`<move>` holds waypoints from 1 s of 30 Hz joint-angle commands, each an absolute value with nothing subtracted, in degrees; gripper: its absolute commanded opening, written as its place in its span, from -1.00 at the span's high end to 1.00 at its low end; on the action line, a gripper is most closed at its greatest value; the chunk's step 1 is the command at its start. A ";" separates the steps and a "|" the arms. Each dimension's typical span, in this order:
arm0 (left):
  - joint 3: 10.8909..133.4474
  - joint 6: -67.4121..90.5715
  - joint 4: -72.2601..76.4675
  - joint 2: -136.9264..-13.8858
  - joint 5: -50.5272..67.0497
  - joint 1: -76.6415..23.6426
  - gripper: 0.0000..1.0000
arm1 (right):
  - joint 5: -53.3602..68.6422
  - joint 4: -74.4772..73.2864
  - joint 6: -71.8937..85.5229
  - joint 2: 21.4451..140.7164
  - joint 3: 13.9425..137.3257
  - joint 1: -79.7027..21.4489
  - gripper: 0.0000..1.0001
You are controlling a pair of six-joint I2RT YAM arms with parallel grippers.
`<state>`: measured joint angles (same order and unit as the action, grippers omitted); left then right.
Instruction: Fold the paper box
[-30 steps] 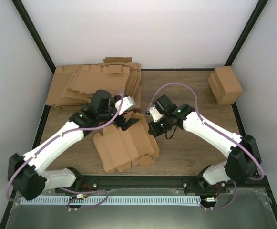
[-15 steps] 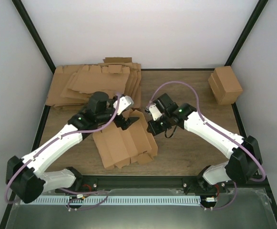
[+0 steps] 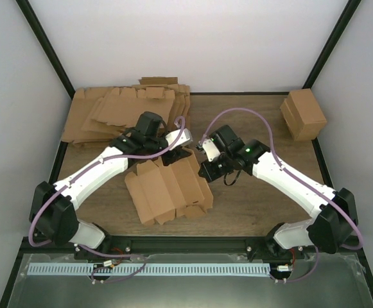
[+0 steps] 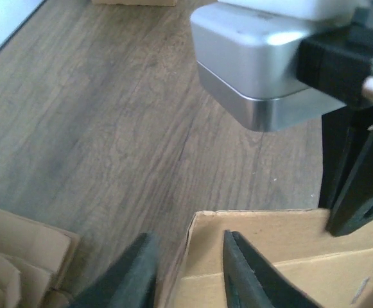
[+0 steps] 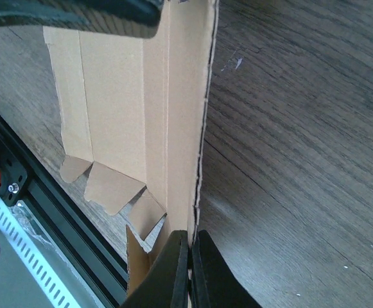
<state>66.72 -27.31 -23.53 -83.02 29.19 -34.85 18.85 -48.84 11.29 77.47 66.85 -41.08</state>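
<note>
wood-grain table (image 3: 263, 199) fills the floor of a white-walled booth, with a black rail (image 3: 192, 244) along its near edge. just beyond that rail, left of centre, lies the paper box (image 3: 164, 192), a brown die-cut sheet partly creased into ridged panels. its long axis runs roughly left to right, the right end swung a little farther away, and its fold lines run near to far. small tabs stick out along its near edge, close to the rail. at the right end, the right gripper (image 5: 190, 239) is pinched tight on the thin raised edge of the sheet, fingers together with the card between them. at the far edge, the left gripper (image 4: 187, 244) sits astride an upright corner of the card, one finger outside and one inside. its jaws are only partly apart, and a gap shows on the inner side. bare wood shows to the right of the sheet and in a strip beyond it. farther back on the left, a thick pile of flat cardboard sheets (image 3: 109, 112) overhangs the table's left edge. a closed brown carton (image 3: 303, 114) sits in the far right corner, well apart from everything else.
</note>
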 commanded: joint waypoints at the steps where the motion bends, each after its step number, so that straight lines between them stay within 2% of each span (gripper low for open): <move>1: 69.06 -32.61 -27.25 -83.32 33.27 -34.63 0.56 | 17.58 -48.90 10.37 76.03 68.13 -41.39 0.97; 3: 69.04 -34.00 -28.55 -83.03 33.34 -34.67 0.84 | 16.47 -48.47 10.46 76.14 67.95 -41.40 0.96; 4: 69.00 -34.40 -29.05 -82.87 33.13 -34.63 0.91 | 16.07 -48.17 10.60 76.23 67.94 -41.40 0.93; 8: 68.98 -33.90 -29.44 -82.09 31.13 -34.64 0.93 | 13.21 -47.53 11.37 76.53 68.28 -41.40 0.80; 14: 68.02 -28.66 -26.53 -79.26 26.34 -34.63 0.92 | 6.37 -46.37 12.48 76.00 68.80 -41.42 0.39; 20: 66.97 -19.90 -22.17 -77.67 22.40 -34.63 0.92 | -0.90 -46.80 14.06 75.65 71.60 -41.40 0.30; 26: 62.40 -10.09 -16.63 -72.79 15.77 -34.63 0.93 | -3.68 -45.24 17.92 73.57 74.27 -41.36 0.08; 30: 54.10 1.04 -7.49 -66.18 8.92 -34.63 0.93 | -2.52 -43.06 21.83 71.40 76.35 -40.95 -0.30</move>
